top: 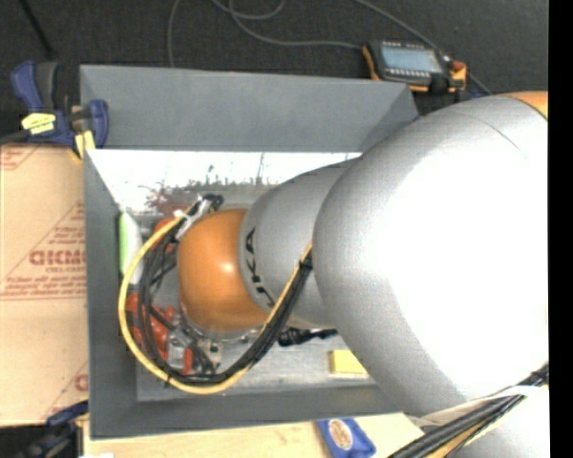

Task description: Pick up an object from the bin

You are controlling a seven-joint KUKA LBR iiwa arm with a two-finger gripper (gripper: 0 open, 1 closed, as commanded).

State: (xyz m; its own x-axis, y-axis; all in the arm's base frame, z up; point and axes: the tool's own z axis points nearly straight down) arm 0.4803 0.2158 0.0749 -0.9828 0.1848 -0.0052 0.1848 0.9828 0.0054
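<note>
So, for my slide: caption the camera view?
KUKA arm reaches into the grey bin, a yellow block on the floor beside it.

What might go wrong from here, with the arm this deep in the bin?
The orange wrist cover hides whatever lies under it, so a bad grasp might go unnoticed. The yellow cable loops out close to the bin wall at the view's left and may rub or snag there.
</note>
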